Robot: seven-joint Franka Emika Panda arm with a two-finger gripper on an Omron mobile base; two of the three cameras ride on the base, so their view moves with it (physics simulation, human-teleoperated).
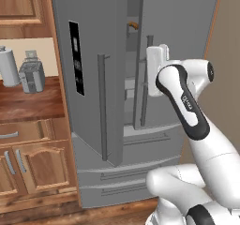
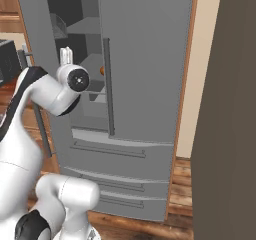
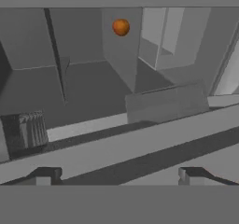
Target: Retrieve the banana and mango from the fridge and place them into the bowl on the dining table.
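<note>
Gripper (image 3: 119, 175) nearest the lens, at the bottom of the hand view: two dark fingertips (image 3: 44, 174) set wide apart, nothing between them. One fridge (image 1: 187, 27), left door swung open, right door closed; three drawers at lower centre of the left base view. One mango (image 3: 121, 27) at upper centre of the hand view, on a shelf deep inside. One banana (image 1: 133, 25) visible through the door gap, upper centre of the left base view. One toaster (image 1: 31, 74) and one paper roll (image 1: 8, 65) on the counter at left.
</note>
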